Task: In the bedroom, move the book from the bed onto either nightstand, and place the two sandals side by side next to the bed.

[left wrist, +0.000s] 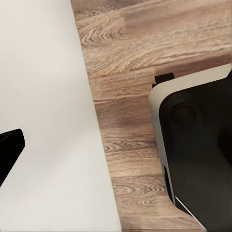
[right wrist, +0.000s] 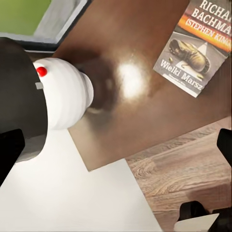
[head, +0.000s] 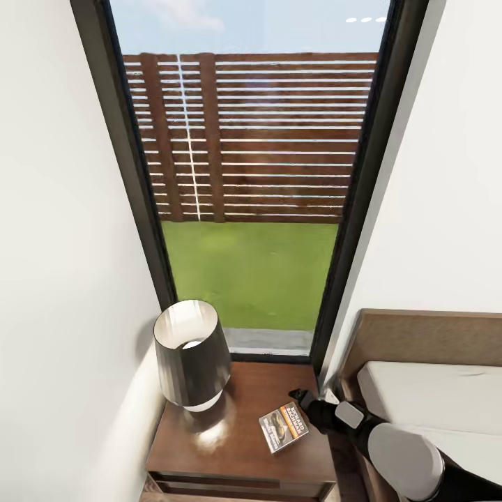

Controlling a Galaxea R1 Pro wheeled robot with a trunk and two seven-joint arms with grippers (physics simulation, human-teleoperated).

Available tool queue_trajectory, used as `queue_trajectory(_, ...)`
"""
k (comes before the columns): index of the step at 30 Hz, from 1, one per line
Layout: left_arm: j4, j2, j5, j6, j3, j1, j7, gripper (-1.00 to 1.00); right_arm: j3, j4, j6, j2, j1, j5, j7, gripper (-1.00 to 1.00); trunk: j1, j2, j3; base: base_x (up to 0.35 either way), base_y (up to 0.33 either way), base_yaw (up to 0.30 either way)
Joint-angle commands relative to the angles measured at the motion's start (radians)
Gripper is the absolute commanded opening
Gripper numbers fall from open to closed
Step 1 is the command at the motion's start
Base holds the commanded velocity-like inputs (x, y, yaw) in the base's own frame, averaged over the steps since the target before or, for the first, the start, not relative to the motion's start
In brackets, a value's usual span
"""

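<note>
- Bedroom corner by window [head: 251, 174]: book [head: 284, 427] flat on nightstand [head: 230, 446], right of lamp [head: 192, 355], long axis twd right gripper [head: 305, 400].
- R gripper just beside book, jaws apart, empty.
- L jaws: cannot tell.

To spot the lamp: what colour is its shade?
Dark grey, white inside; clearest in the head view.

The lamp [head: 191, 355] crowds the nightstand's [head: 230, 446] wall side; the book [head: 284, 427] lies beside open top.

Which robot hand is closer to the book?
Right. The right gripper hovers just beside the book on the nightstand; the left wrist view shows just wall and floor, no book.
</note>
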Motion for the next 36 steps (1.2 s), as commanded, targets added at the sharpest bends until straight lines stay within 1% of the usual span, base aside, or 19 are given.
queue_trajectory(1,0.000,0.000,0.010,-0.002,-0.009,0.002,0.003,1.00,0.003,0.000,0.003,0.000,0.004,-0.005,-0.001,1.00,0.001,-0.002,-0.002,0.000,0.000,0.000)
queue_trajectory(5,0.001,0.001,0.011,-0.001,-0.009,0.007,0.004,1.00,0.004,0.003,0.001,-0.001,0.023,0.001,-0.004,1.00,0.001,-0.002,-0.002,0.000,0.000,0.000)
queue_trajectory(7,0.001,0.002,0.011,-0.001,-0.009,0.010,0.005,1.00,0.004,0.004,0.001,-0.001,0.036,0.012,-0.004,1.00,0.001,-0.002,-0.002,0.000,0.000,0.000)
queue_trajectory(8,0.001,0.003,0.011,-0.001,-0.009,0.013,0.006,1.00,0.004,0.005,0.001,0.000,0.048,0.030,-0.005,1.00,0.001,-0.002,-0.002,0.000,0.000,0.000)
queue_trajectory(11,0.001,0.005,0.011,-0.001,-0.009,0.015,0.006,1.00,0.004,0.014,0.000,0.000,0.065,0.064,-0.005,1.00,0.001,-0.002,-0.002,0.000,0.000,0.000)
queue_trajectory(15,0.001,0.006,0.014,-0.001,-0.009,0.017,0.007,1.00,0.003,0.026,-0.001,0.000,0.085,0.093,-0.006,1.00,0.001,-0.002,-0.002,0.000,0.000,0.000)
queue_trajectory(22,0.001,0.006,0.018,-0.001,-0.009,0.018,0.007,1.00,0.003,0.031,-0.001,-0.001,0.125,0.110,-0.001,1.00,0.001,-0.002,-0.002,0.000,0.000,0.000)
queue_trajectory(35,0.001,0.006,0.019,-0.001,-0.009,0.019,0.007,1.00,0.005,0.035,-0.003,0.000,0.191,0.118,0.002,1.00,0.001,-0.002,-0.002,0.000,0.000,0.000)
queue_trajectory(36,0.001,0.006,0.019,-0.001,-0.009,0.019,0.007,1.00,0.012,0.036,-0.004,-0.001,0.203,0.119,0.002,1.00,0.001,-0.002,-0.002,0.000,0.000,0.000)
